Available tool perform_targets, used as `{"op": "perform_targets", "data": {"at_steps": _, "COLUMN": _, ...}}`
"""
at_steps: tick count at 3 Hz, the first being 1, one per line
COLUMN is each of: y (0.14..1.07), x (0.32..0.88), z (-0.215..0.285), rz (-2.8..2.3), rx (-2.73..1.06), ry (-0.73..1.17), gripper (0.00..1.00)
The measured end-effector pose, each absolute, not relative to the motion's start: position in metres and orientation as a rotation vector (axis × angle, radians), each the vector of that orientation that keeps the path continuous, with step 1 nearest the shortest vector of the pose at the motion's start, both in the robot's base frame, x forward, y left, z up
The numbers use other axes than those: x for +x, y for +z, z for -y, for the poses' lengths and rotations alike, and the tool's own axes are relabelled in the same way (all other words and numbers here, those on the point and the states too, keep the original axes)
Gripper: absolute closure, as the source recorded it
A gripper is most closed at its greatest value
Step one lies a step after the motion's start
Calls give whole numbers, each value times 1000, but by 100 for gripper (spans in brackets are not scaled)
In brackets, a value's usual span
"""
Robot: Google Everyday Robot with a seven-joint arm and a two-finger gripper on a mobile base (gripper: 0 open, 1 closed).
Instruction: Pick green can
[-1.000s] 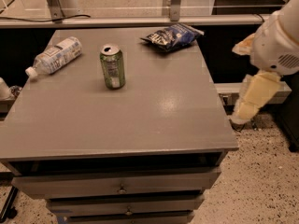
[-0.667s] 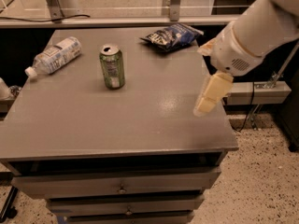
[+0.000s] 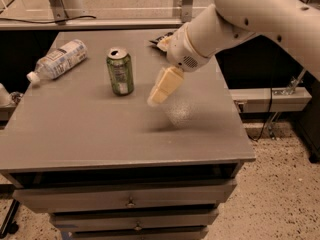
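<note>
The green can (image 3: 120, 71) stands upright on the grey table (image 3: 100, 134), left of centre and toward the back. It has a silver top and a pale label panel. My gripper (image 3: 156, 96) hangs from the white arm (image 3: 225, 24) over the middle of the table. It is just right of the can, a short gap away, and touches nothing. Nothing is in the gripper.
A clear plastic water bottle (image 3: 57, 60) lies on its side at the back left. The blue chip bag (image 3: 161, 38) at the back is mostly hidden behind my arm. Drawers (image 3: 130, 201) sit under the tabletop. Speckled floor lies to the right.
My arm has swung in from beyond the table's right edge to over its middle, bringing the gripper close to the can's right side. The can, bottle and bag have not moved.
</note>
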State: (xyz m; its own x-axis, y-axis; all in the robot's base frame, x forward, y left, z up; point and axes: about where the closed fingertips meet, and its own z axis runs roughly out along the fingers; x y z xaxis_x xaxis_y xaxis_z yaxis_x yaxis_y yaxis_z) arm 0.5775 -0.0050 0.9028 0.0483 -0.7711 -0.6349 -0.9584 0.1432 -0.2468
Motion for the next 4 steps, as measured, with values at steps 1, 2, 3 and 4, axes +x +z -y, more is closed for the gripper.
{"op": "perform_targets", "data": {"at_steps": 1, "y": 905, "x": 607, "z": -34, "rz": -1701, "rx": -1595, "ry": 458, "gripper": 0}}
{"op": "perform_targets", "data": {"at_steps": 2, "y": 905, "x": 637, "z": -54, "rz": -1680, "rx": -1496, "ry": 549, "gripper": 0}}
{"op": "perform_targets", "data": {"at_steps": 3, "y": 896, "x": 655, "z": -69, "rz": -1710, "rx": -1402, "ry": 677, "gripper": 16}}
{"op": "perform_targets", "data": {"at_steps": 4, "y": 875, "x": 656, "z": -83, "rz": -1793, "rx": -1308, "ry": 835, "gripper": 41}}
